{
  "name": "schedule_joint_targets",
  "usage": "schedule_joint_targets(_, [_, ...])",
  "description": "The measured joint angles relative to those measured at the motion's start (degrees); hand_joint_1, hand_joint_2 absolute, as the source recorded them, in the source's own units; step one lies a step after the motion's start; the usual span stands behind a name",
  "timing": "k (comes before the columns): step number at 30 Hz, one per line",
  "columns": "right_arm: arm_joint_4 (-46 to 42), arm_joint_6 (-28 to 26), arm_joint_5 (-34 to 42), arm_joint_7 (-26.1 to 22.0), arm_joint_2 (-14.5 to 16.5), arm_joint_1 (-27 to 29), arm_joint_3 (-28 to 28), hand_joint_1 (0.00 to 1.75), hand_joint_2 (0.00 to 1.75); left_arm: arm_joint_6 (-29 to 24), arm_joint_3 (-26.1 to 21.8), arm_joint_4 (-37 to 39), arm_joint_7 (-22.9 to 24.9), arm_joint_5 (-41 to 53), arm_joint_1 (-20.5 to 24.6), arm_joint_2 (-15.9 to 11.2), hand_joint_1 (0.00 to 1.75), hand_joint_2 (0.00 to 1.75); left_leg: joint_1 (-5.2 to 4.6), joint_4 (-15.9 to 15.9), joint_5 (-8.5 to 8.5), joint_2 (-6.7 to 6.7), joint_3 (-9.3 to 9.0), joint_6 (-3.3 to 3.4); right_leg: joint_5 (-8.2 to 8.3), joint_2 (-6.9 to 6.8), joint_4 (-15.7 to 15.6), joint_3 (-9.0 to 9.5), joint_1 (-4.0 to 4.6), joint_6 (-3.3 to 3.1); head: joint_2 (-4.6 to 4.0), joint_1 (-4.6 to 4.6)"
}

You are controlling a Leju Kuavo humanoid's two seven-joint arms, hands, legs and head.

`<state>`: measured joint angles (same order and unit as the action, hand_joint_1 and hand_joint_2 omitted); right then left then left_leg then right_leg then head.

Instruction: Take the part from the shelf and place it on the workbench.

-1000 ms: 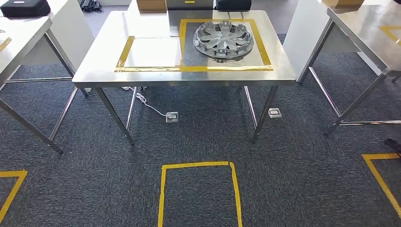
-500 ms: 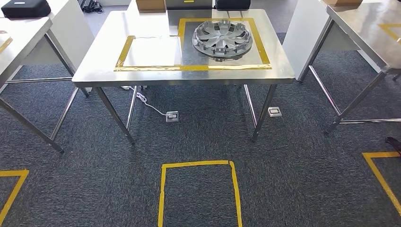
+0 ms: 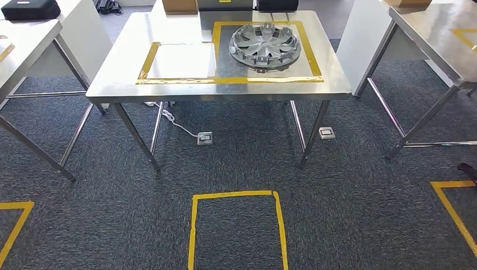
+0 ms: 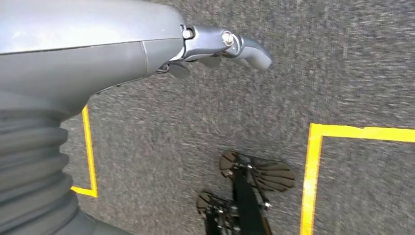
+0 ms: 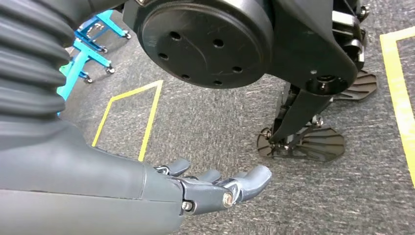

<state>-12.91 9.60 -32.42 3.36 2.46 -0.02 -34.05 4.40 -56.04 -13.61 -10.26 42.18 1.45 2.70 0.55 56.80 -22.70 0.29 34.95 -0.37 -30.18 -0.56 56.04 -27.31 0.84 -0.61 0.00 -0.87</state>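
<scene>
A silver wheel-cover part (image 3: 265, 47) lies flat on the steel workbench (image 3: 112, 84), inside the larger yellow-taped rectangle at the table's far right. My left hand (image 4: 215, 46) hangs over the carpet with its fingers apart and nothing in it. My right hand (image 5: 215, 186) hangs low over the carpet too, fingers stretched out and holding nothing. Both hands are far from the part.
A smaller taped rectangle (image 3: 180, 62) lies left of the part. Steel tables stand at the left (image 3: 22, 50) and right (image 3: 439, 39). A yellow taped square (image 3: 236, 230) marks the carpet before the workbench. A white cable and floor sockets (image 3: 205, 138) lie under the bench.
The whole picture has shifted slightly, so the camera has moved. The part stays in its taped rectangle on the workbench.
</scene>
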Motion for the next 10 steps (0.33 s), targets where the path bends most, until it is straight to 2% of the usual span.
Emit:
schedule_joint_targets(7, [-1.31, -1.79, 5.98, -0.79, -0.37, 1.49, 5.58, 0.0, 1.75, -0.8, 9.7, -1.47, 1.86, -7.8, -1.76, -0.47, 0.0, 1.75, 0.0, 0.0, 0.0, 0.0, 0.03, 0.0, 0.0, 0.0, 0.0, -0.03, 0.0, 0.0, 0.0, 0.0])
schedule_joint_targets(9, [-1.77, -2.3, 7.72, -0.95, -0.43, 1.92, 7.37, 0.0, 0.87, -1.04, 12.56, -1.93, 2.43, -10.13, -2.29, -0.59, 0.0, 0.87, 0.0, 0.0, 0.0, 0.0, 0.03, 0.0, 0.0, 0.0, 0.0, -0.04, 0.0, 0.0, 0.0, 0.0])
schedule_joint_targets(10, [-1.88, -2.43, 8.13, -0.96, -0.45, 2.03, 7.8, 0.0, 0.58, -1.11, 13.26, -2.04, 2.55, -10.69, -2.42, -0.62, 0.0, 0.58, 0.0, 0.0, 0.0, 0.0, 0.03, 0.0, 0.0, 0.0, 0.0, -0.04, 0.0, 0.0, 0.0, 0.0])
